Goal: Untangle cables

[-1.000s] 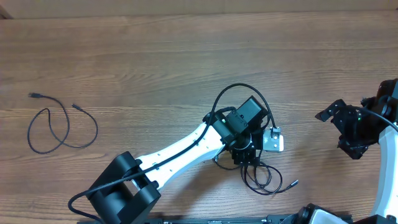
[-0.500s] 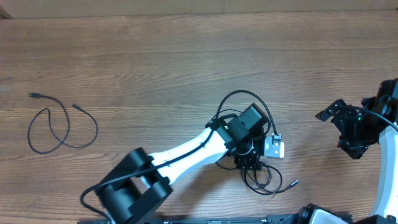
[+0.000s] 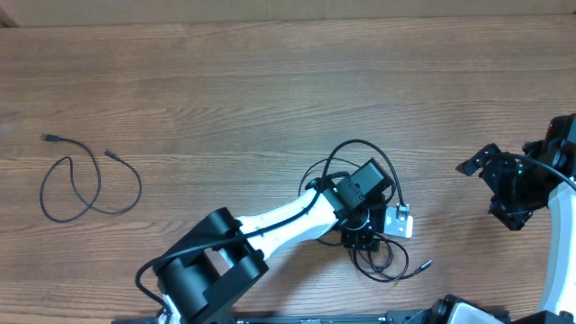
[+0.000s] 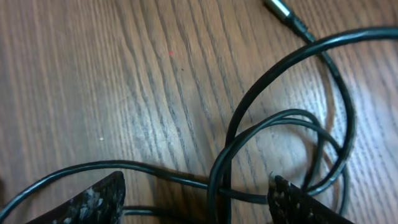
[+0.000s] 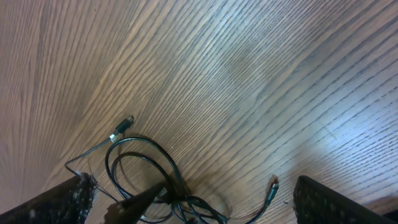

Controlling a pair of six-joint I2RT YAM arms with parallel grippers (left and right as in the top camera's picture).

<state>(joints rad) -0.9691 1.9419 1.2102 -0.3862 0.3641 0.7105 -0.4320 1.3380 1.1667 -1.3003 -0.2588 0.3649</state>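
Left claw [image 4: 199,200], jaws spread wide, straddles limp, light cables [image 4: 231,140] at frame's bottom, likely best pinched on one strand.

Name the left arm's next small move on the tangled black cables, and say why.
Probably lower slightly and close the left gripper on the strand crossing between its fingers. Its jaws stand open astride the bunched thin black cables, looped over each other on the wooden table, and nothing is gripped yet.

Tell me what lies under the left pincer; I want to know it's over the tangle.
Crossing loops of black cables lie on the wooden table between the left pincer tips. From overhead, the arm hides part of the bunch.
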